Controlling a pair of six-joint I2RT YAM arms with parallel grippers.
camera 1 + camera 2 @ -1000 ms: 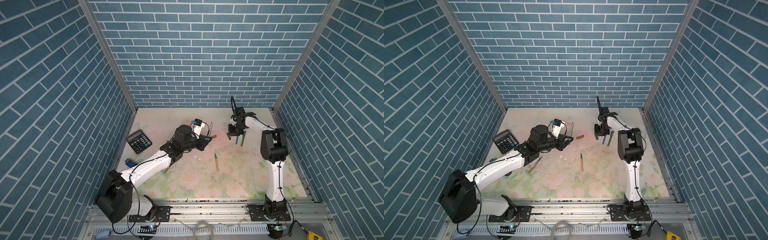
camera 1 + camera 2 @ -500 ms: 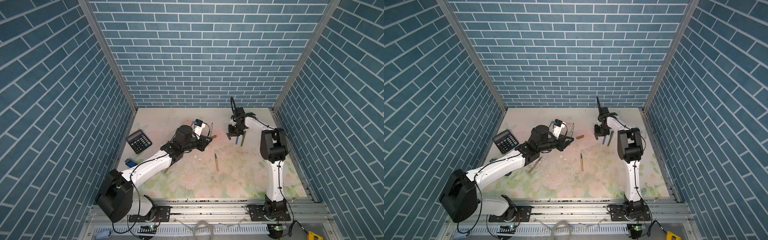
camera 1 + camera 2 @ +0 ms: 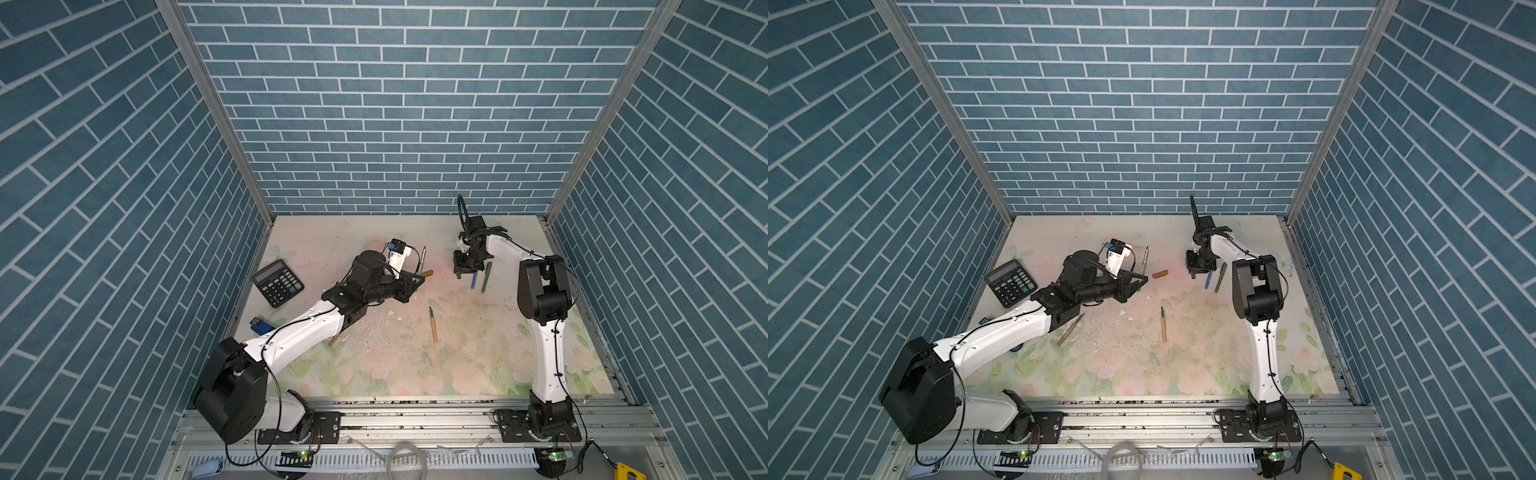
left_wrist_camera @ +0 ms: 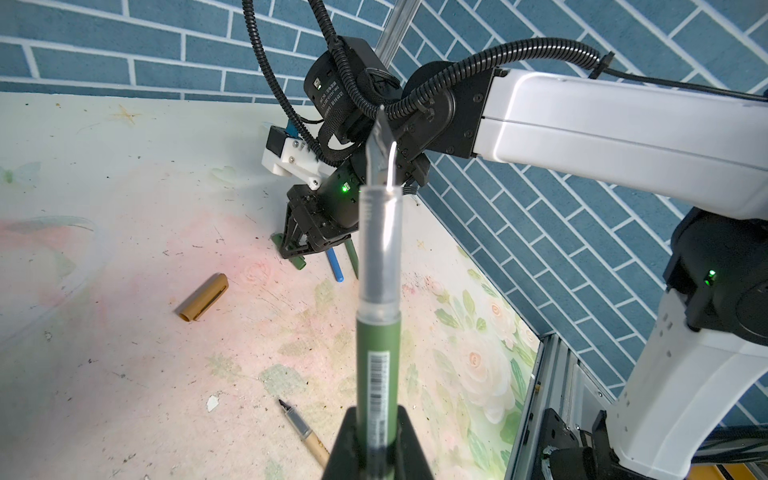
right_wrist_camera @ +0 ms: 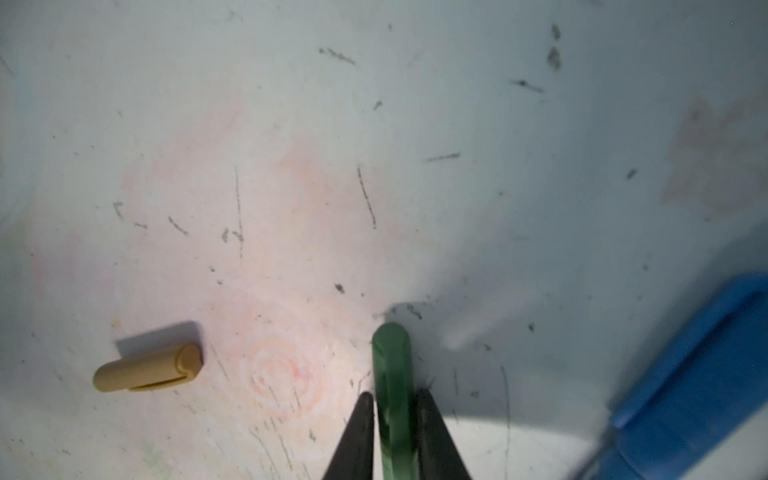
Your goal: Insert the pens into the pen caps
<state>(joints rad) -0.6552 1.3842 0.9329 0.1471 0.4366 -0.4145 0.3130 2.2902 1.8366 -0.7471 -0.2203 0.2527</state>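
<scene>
in both top views the left pincer [image 3: 415,283] is clamped on the green pen [image 3: 422,258], whose dark tip stands up above the jaws. the tan cap [image 3: 427,273] lies on the mat [image 3: 374,249] just past that pincer, toward the right pincer [image 3: 464,272]. the right pincer points down at the mat with the green cap [image 3: 458,275] at its tips. a blue pen [image 3: 474,280] and a dark green pen [image 3: 486,276] lie just beside it, on the side away from the left pincer. a tan pen [image 3: 432,325] lies apart from both pincers, toward the arm bases. in the left wrist view the green pen [image 4: 376,365] rises from the closed left pincer [image 4: 376,415], its barcode label [image 4: 379,374] just above the grip. beyond it the green cap [image 4: 300,263] pokes out under the right pincer [image 4: 297,254]. in the right wrist view the two dark fingers [image 5: 357,440] squeeze the green cap [image 5: 392,365] from either side, its rounded end past the tips. the tan cap [image 5: 147,370] lies apart to one side, and a blurred blue shape [image 5: 698,386] lies on the other.
</scene>
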